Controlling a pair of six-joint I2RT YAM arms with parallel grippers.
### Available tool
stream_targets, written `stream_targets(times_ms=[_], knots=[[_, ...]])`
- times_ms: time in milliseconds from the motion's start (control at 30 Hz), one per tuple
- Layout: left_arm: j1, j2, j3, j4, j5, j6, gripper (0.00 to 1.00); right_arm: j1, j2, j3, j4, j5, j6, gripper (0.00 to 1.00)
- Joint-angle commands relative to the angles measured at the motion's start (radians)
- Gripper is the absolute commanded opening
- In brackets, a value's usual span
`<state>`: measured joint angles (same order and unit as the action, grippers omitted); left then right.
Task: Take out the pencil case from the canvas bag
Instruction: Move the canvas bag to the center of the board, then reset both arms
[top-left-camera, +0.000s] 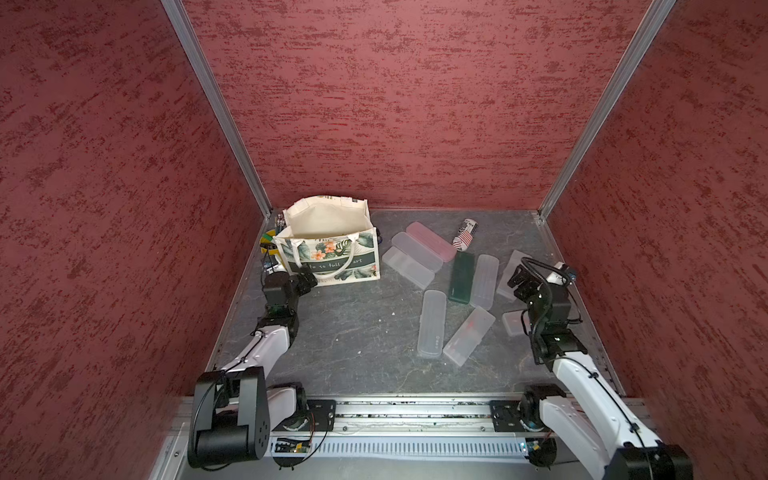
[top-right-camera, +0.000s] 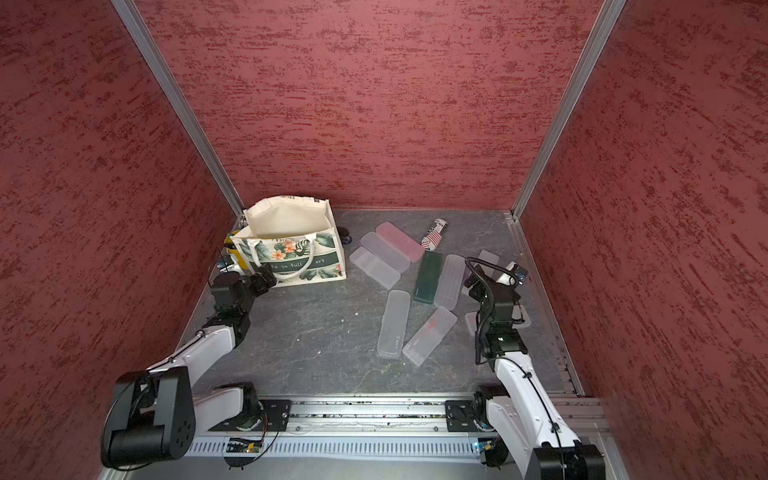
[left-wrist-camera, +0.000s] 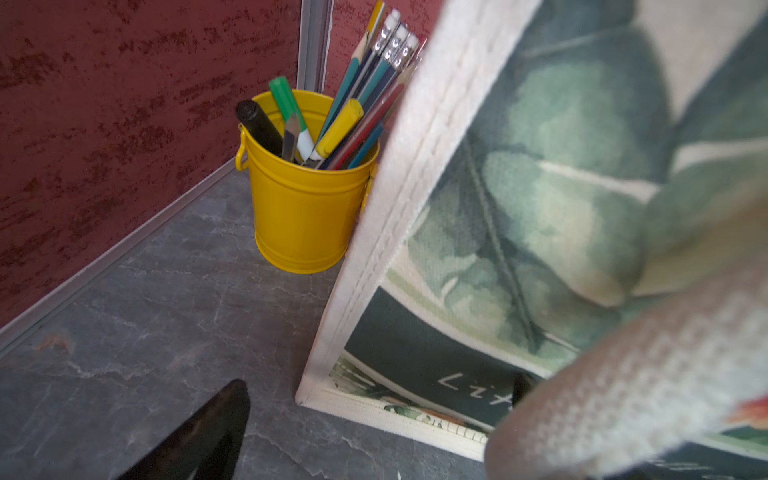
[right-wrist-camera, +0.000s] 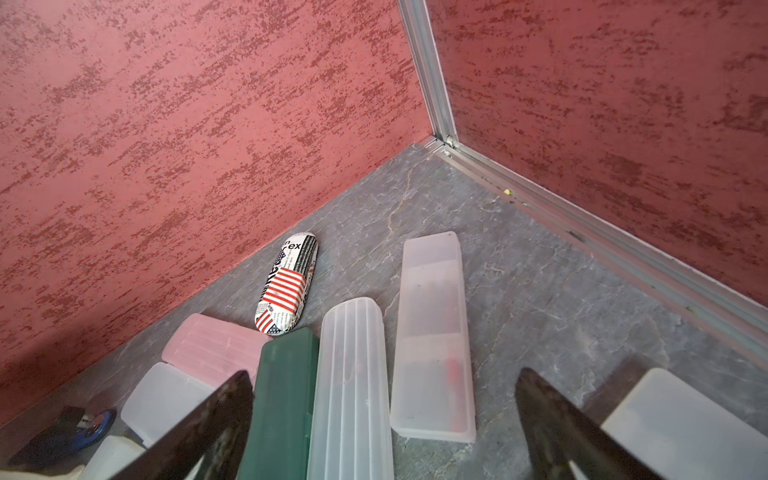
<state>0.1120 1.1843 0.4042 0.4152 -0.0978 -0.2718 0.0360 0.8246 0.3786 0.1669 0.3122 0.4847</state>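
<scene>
The canvas bag (top-left-camera: 332, 249) (top-right-camera: 291, 251) stands upright with its mouth open at the back left, leaf print and dark green band facing me. Its mouth shows only cream lining, and the pencil case is out of view. My left gripper (top-left-camera: 309, 280) (top-right-camera: 266, 280) is open, above the table in front of the bag's left part. In the left wrist view the bag (left-wrist-camera: 540, 199) fills the right half of the frame and its hanging handle (left-wrist-camera: 623, 399) covers part of one finger of the left gripper (left-wrist-camera: 378, 384). My right gripper (top-left-camera: 515, 278) (right-wrist-camera: 384, 376) is open above the table at the right, holding nothing.
Several slim plastic cases lie right of the bag: frosted ones, a pink one (top-left-camera: 430, 241) and a dark green one (top-left-camera: 461, 278) (right-wrist-camera: 282, 399). A flag-print case (top-left-camera: 465, 235) (right-wrist-camera: 286, 286) lies near the back wall. A yellow pen bucket (left-wrist-camera: 303, 208) stands in the back left corner against the bag.
</scene>
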Motion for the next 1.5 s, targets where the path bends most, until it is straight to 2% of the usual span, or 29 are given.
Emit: stream_targets(times_ms=[0,367,533,633,800,867,1000,1033,1100,1133,1167,1233,1267,1333,1433,1467], knots=[[-0.004,0.036,-0.010,0.110,-0.017,0.044,0.99,-0.009,-0.010,-0.016,0.073,0.057,-0.020,0.98],[-0.027,0.114,-0.060,0.266,-0.022,0.105,1.00,-0.010,-0.038,-0.188,0.330,0.143,-0.088,0.99],[-0.039,0.138,-0.049,0.295,-0.028,0.143,1.00,-0.011,-0.089,-0.279,0.492,0.223,-0.123,0.99],[-0.045,0.150,-0.058,0.334,-0.023,0.163,1.00,-0.011,-0.071,-0.335,0.607,0.288,-0.147,0.99],[-0.053,0.236,-0.102,0.516,-0.059,0.174,1.00,-0.011,0.067,-0.373,0.747,0.335,-0.136,0.98],[-0.087,0.247,-0.082,0.490,-0.079,0.208,0.99,-0.011,0.126,-0.404,0.856,0.339,-0.121,0.98],[-0.133,0.316,-0.030,0.480,-0.050,0.281,1.00,-0.010,0.227,-0.431,1.025,0.375,-0.109,0.99],[-0.125,0.321,-0.030,0.465,-0.046,0.267,1.00,-0.011,0.250,-0.428,1.053,0.382,-0.115,0.99],[-0.110,0.363,-0.053,0.555,-0.040,0.261,1.00,-0.011,0.314,-0.422,1.137,0.378,-0.145,0.99],[-0.112,0.341,-0.038,0.486,-0.030,0.258,1.00,-0.011,0.341,-0.416,1.176,0.373,-0.176,0.99],[-0.110,0.353,-0.045,0.537,-0.022,0.261,1.00,-0.010,0.355,-0.404,1.179,0.358,-0.204,0.99],[-0.107,0.343,-0.038,0.495,-0.018,0.256,1.00,-0.010,0.381,-0.383,1.184,0.372,-0.229,0.99],[-0.108,0.357,-0.045,0.535,-0.021,0.263,1.00,-0.011,0.405,-0.387,1.230,0.381,-0.248,0.99],[-0.107,0.347,-0.040,0.508,-0.021,0.256,1.00,-0.011,0.472,-0.402,1.343,0.392,-0.268,0.99],[-0.107,0.350,-0.041,0.512,-0.022,0.257,1.00,-0.007,0.651,-0.433,1.628,0.376,-0.328,0.99],[-0.109,0.354,-0.042,0.522,-0.024,0.260,1.00,-0.004,0.653,-0.444,1.649,0.370,-0.322,0.99]])
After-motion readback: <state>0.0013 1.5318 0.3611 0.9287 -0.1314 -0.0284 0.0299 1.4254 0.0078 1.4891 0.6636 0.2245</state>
